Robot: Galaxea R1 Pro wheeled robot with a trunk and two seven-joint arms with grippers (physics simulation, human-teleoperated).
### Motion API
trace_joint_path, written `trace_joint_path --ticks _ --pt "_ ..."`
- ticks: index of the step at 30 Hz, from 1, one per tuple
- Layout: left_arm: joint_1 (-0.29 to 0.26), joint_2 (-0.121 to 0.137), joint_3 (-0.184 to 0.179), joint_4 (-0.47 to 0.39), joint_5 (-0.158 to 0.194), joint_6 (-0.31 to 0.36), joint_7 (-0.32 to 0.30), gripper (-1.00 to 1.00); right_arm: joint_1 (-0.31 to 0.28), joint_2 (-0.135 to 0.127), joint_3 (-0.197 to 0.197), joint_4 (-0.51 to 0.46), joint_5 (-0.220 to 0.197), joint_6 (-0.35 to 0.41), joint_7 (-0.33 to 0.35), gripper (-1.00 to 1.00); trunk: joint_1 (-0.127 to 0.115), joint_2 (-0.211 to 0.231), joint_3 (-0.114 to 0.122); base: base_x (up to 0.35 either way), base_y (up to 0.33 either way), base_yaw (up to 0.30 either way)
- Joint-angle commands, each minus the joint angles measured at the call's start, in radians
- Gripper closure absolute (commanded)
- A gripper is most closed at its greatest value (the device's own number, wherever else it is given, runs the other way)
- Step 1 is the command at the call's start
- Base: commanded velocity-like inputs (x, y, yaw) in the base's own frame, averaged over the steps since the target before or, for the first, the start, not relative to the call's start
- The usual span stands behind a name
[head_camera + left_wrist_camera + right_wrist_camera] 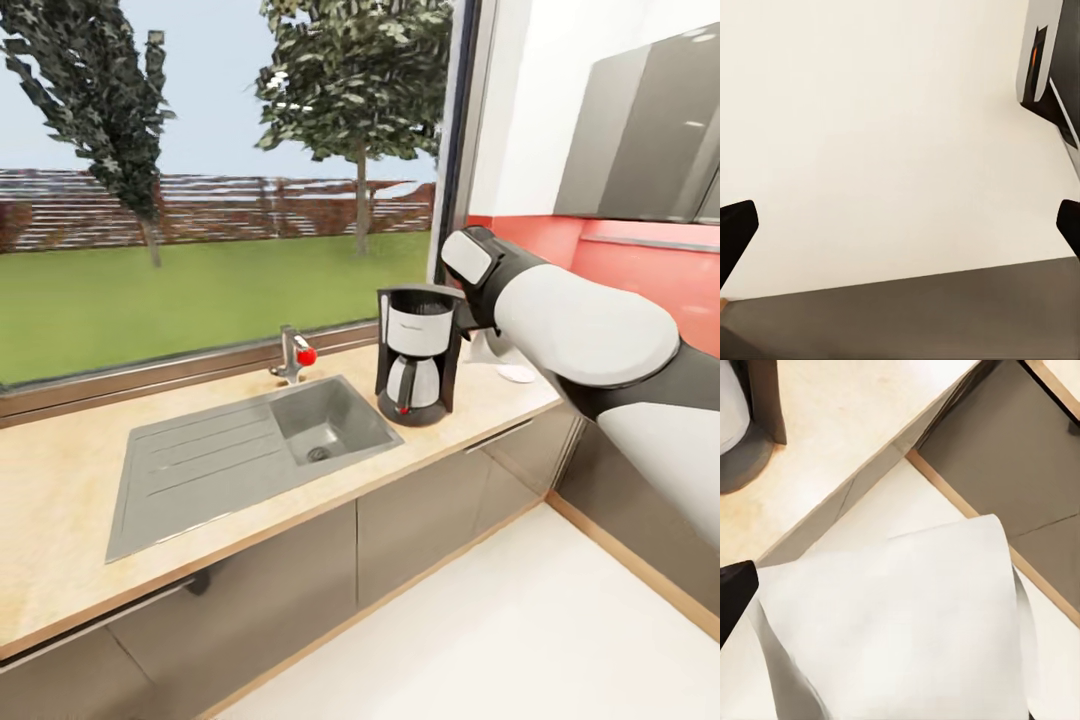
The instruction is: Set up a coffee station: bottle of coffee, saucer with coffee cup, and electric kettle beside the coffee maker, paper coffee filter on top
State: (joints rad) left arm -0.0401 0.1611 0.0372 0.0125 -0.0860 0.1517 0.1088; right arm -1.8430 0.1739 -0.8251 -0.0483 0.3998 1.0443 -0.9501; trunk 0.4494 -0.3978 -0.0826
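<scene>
1. Your kitchen countertop [70,480] runs under the window, steel sink [230,450] set in it.
2. The coffee maker [418,355] stands just right of the sink.
3. Your right gripper [870,660] is clamped on the paper coffee filter [900,622], near the machine's top.
4. Left gripper [900,225]: fingers wide apart, nothing between.
</scene>
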Motion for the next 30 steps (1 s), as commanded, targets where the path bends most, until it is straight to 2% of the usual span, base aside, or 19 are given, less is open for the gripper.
trace_joint_path --ticks 1,9,30 --pt "-0.001 0.0 0.004 0.001 -0.009 0.002 0.002 -1.0 -0.001 0.001 -0.009 -0.003 0.002 0.003 -0.004 1.0 0.001 -0.002 -0.003 0.0 0.0 0.084" --pt "-0.001 0.0 0.004 0.001 -0.009 0.002 0.002 -1.0 -0.004 0.001 -0.011 -0.007 0.002 0.003 -0.004 1.0 0.001 -0.002 -0.004 0.0 0.0 0.021" --pt "-0.001 0.0 0.006 0.001 -0.011 0.004 0.002 -1.0 -0.004 0.001 -0.011 -0.006 0.002 0.003 -0.004 1.0 0.001 -0.002 0.028 0.006 0.0 0.0"
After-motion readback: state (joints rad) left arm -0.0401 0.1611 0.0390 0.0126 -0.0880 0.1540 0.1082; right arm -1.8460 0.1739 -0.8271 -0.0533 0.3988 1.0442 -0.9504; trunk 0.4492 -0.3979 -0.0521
